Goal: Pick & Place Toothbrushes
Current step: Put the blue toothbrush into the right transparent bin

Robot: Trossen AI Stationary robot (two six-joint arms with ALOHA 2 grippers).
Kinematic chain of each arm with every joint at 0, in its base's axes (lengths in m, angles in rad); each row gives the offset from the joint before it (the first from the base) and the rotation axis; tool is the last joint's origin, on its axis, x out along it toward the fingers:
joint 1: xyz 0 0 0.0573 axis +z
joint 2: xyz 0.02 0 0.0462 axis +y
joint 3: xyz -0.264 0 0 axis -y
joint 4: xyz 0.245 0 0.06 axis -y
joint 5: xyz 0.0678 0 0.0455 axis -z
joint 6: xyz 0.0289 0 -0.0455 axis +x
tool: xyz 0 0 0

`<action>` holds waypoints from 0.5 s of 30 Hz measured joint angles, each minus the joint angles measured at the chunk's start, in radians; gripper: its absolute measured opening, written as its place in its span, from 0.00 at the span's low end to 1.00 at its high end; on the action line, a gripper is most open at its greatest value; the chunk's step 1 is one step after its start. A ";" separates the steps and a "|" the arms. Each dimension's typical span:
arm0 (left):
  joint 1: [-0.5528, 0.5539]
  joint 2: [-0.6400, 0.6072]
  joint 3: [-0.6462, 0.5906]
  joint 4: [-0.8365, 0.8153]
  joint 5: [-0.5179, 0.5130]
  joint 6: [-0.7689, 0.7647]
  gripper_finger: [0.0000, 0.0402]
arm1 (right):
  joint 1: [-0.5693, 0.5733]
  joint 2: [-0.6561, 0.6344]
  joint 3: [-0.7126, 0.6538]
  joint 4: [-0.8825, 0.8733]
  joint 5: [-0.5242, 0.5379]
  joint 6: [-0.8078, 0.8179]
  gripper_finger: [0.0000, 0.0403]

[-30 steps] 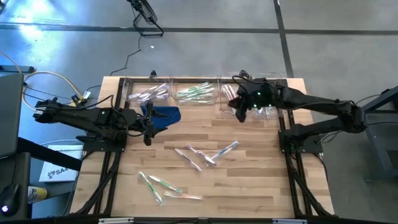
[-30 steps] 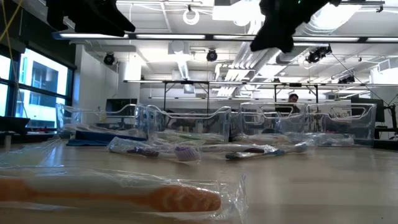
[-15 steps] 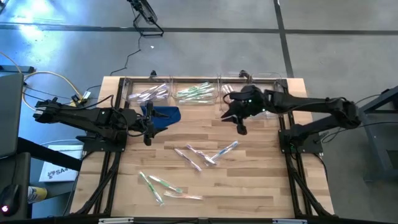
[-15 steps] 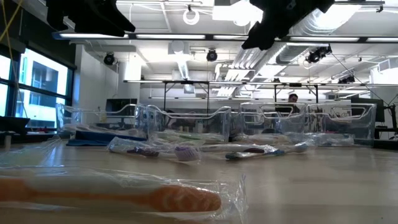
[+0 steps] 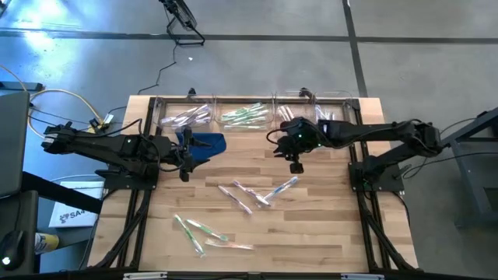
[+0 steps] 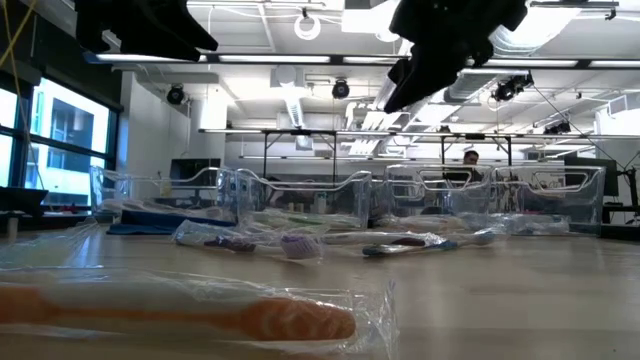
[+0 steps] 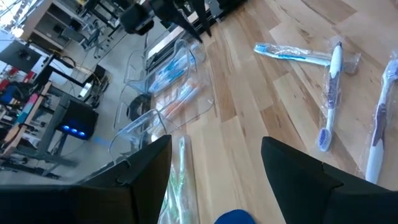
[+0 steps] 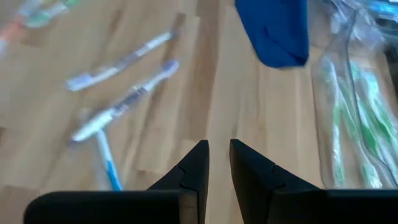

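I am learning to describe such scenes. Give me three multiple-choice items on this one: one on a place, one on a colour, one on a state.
1. Where is the blue cloth?
A. in a bin
B. on the table beside the left gripper
C. at the table's near edge

2. What colour are the toothbrushes in the second bin from the left, high view?
A. green
B. black
C. orange

3. How is the left gripper?
A. shut on a toothbrush
B. shut on the cloth
C. open, empty

Key: 1 B, the cloth lies on the wood next to that gripper; 2 A, green handles show through the clear plastic; 3 C, its fingers stand wide apart with nothing between them.
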 joint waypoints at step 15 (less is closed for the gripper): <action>0.000 0.000 0.000 -0.002 -0.016 0.000 0.60 | -0.001 0.126 0.000 -0.097 0.004 -0.031 0.53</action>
